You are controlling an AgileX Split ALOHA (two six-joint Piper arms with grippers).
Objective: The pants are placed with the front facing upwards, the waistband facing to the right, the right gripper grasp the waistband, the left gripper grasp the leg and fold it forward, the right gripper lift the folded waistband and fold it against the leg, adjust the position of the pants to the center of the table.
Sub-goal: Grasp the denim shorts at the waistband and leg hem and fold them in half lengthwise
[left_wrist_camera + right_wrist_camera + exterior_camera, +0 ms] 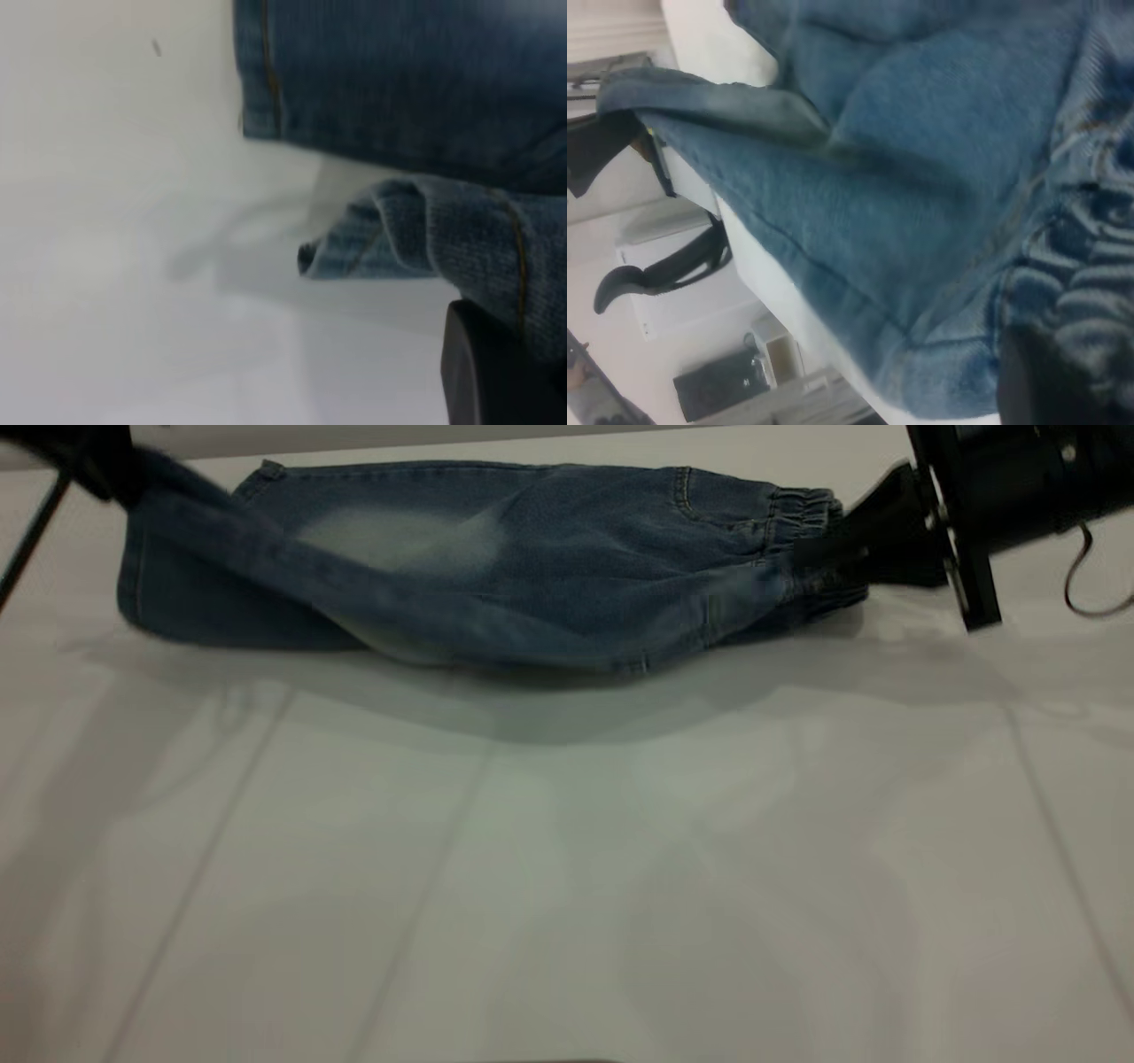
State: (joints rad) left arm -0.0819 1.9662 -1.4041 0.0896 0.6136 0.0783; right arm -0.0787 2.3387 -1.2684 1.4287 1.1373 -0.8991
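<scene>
Sideways, the pants (496,558) stretch, waistband (802,522) right, both claws clamped on.

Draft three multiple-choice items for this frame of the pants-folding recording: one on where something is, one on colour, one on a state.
1. Where on the table do the pants lie?
A. along the far edge
B. at the near edge
C. hanging off the right side

2. What colour is the patch on the leg?
A. red
B. pale, faded
C. black

3. What is happening to the near layer of the pants?
A. it lies flat
B. it is raised, held at both ends
C. it is rolled into a ball

Answers:
1. A, the near tabletop lies bare in the exterior view.
2. B, a whitish oval shows on the blue denim.
3. B, the left hand holds the leg end and the right hand the waistband, the fabric sagging between them.
</scene>
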